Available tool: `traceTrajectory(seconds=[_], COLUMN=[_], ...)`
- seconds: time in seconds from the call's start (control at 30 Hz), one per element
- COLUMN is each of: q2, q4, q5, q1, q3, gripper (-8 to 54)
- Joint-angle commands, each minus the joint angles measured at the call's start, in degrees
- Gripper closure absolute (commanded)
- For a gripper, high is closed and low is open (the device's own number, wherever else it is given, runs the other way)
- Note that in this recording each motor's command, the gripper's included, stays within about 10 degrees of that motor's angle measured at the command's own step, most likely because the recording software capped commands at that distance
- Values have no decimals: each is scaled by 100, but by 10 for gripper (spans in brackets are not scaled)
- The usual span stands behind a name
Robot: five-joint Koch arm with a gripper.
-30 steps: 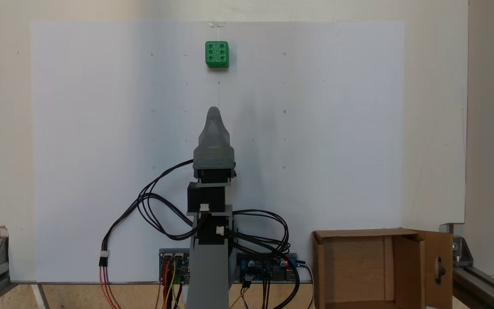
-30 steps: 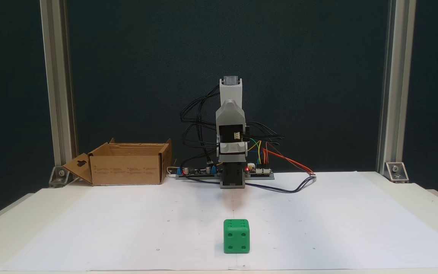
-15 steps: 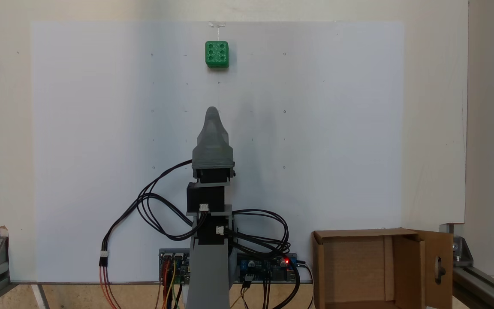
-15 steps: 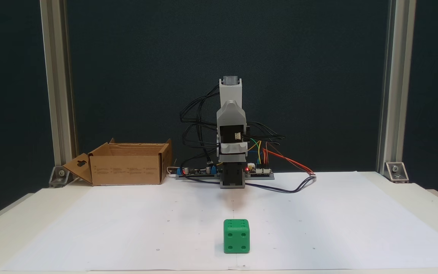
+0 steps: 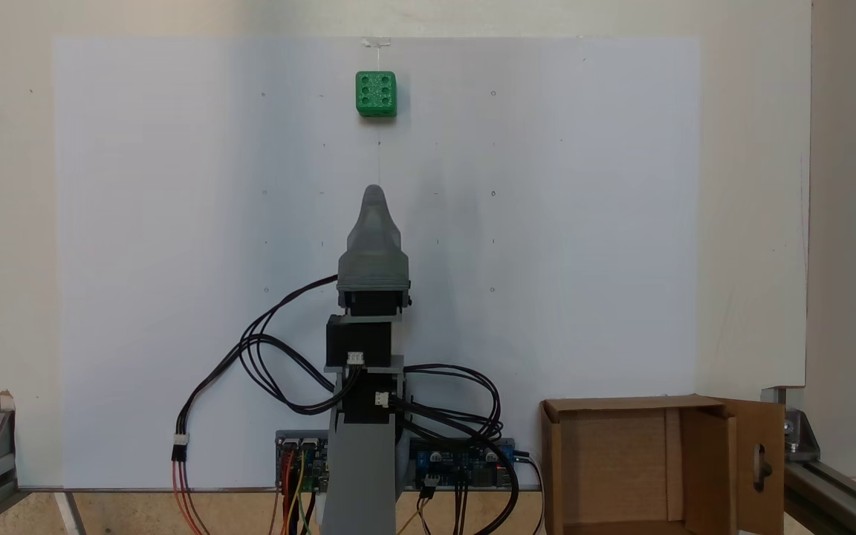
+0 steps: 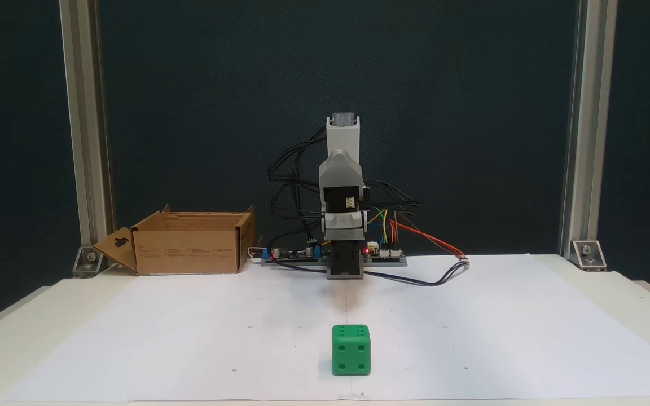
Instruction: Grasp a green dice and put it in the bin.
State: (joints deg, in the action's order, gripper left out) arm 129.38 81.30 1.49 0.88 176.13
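Note:
The green dice (image 5: 376, 93) sits on the white paper sheet, six pips up, far ahead of the arm; in the other fixed view the dice (image 6: 351, 349) is at the front centre with four pips facing the camera. My gripper (image 5: 373, 195) hovers over the middle of the sheet, pointing straight at the dice with a wide gap between them. From above its jaws lie one over the other, so only one tapered tip shows. The folded arm (image 6: 342, 169) stands upright above its base. The bin (image 5: 625, 405) is an open cardboard box beside the base, its flap (image 6: 116, 248) with a keyhole cutout folded out.
Circuit boards (image 6: 384, 256) and looping cables (image 5: 264, 364) lie around the arm's base. Aluminium posts (image 6: 79, 129) stand at the table's rear corners. The white paper sheet (image 5: 547, 223) covers most of the table.
The gripper tip has shifted very slightly sideways, to the right in the view from above. Dice and bin have not moved.

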Motion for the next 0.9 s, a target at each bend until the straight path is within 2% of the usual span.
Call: traceTrajectory(seconds=[0.0, 0.53, 0.87], q2=[606, 536, -1371], q4=[-475, -6440, -10237], q5=[-132, -88, 158], q1=[35, -114, -123], q3=[-185, -3735, -6599], gripper=[33, 24, 23])
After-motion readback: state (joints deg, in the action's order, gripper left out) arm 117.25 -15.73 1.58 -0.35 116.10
